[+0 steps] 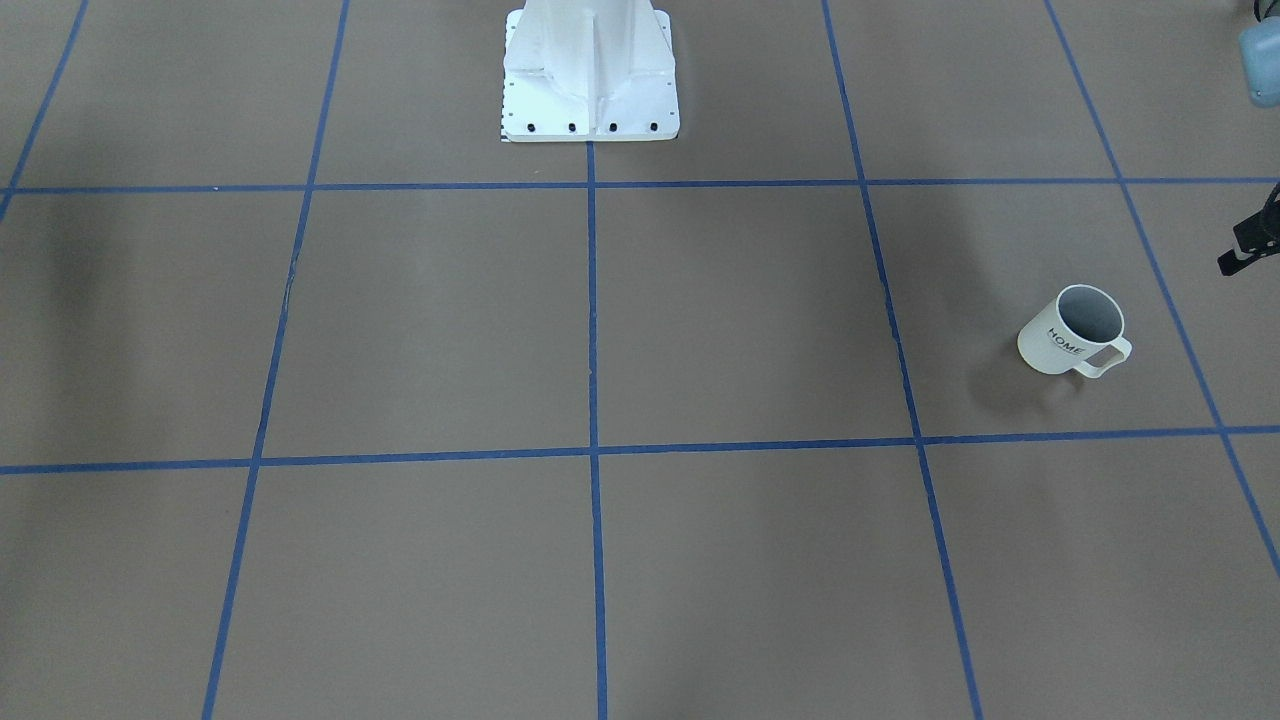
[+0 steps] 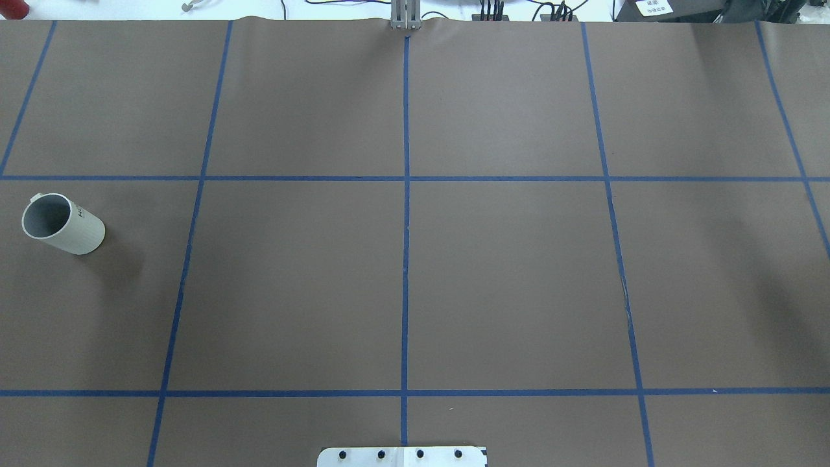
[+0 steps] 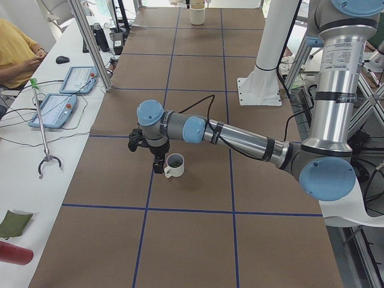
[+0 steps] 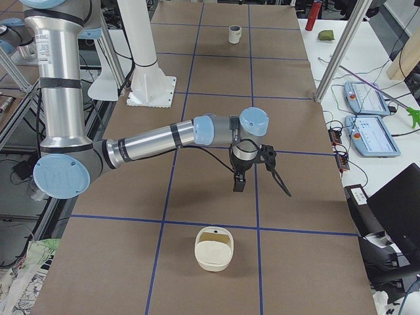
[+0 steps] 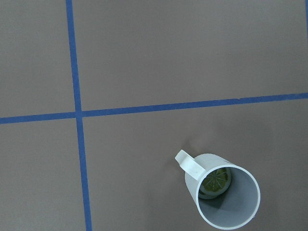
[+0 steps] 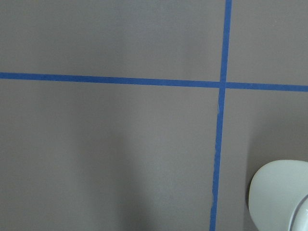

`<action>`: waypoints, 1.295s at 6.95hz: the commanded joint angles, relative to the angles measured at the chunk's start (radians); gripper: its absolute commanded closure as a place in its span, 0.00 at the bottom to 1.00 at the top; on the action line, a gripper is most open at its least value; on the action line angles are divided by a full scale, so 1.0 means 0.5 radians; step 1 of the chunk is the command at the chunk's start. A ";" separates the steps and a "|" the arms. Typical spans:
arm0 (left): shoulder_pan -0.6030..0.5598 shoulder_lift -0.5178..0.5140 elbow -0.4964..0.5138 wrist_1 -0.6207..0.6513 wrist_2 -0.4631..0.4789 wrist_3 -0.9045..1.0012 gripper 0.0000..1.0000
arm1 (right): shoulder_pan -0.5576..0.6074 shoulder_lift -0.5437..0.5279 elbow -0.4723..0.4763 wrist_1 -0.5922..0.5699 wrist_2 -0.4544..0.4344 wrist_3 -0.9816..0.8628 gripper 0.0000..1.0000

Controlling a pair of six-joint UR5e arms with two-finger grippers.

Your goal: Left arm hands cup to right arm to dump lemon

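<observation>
The cup [image 1: 1075, 335] is a cream-white mug with black "HOME" lettering. It stands upright on the brown table on my left side. It also shows in the overhead view [image 2: 61, 225], the left side view [image 3: 174, 166] and, far off, the right side view [image 4: 234, 34]. The left wrist view looks down into the cup [image 5: 224, 204], where a lemon slice [image 5: 215, 182] lies at the bottom. My left gripper [image 3: 157, 163] hangs just beside the cup, and only a black tip [image 1: 1248, 245] shows at the front view's edge. My right gripper [image 4: 252, 182] hovers over the table. I cannot tell whether either is open or shut.
A white bowl-like container [image 4: 214, 248] stands on the table near my right gripper; its rim shows in the right wrist view [image 6: 281, 195]. The white robot base [image 1: 590, 75] stands mid-table. Blue tape lines grid the brown surface. Tablets and a seated person are beside the table.
</observation>
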 commanded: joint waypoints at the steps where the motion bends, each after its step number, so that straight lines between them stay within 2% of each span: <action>1: 0.057 0.042 0.028 -0.081 -0.090 -0.077 0.00 | -0.001 -0.003 -0.011 0.015 0.074 0.005 0.00; 2: 0.158 0.039 0.020 -0.121 -0.072 -0.445 0.00 | -0.013 0.000 -0.014 0.034 0.089 0.008 0.00; 3: 0.229 0.091 0.044 -0.331 0.022 -0.755 0.00 | -0.016 0.000 -0.029 0.046 0.156 0.008 0.00; 4: 0.290 0.101 0.077 -0.446 0.078 -0.825 0.00 | -0.016 0.000 -0.029 0.104 0.184 0.008 0.00; 6: 0.422 0.095 0.114 -0.474 0.228 -0.835 0.00 | -0.023 -0.006 -0.038 0.172 0.224 0.008 0.00; 9: 0.503 0.082 0.276 -0.676 0.241 -0.810 0.00 | -0.084 0.000 -0.081 0.202 0.215 0.008 0.00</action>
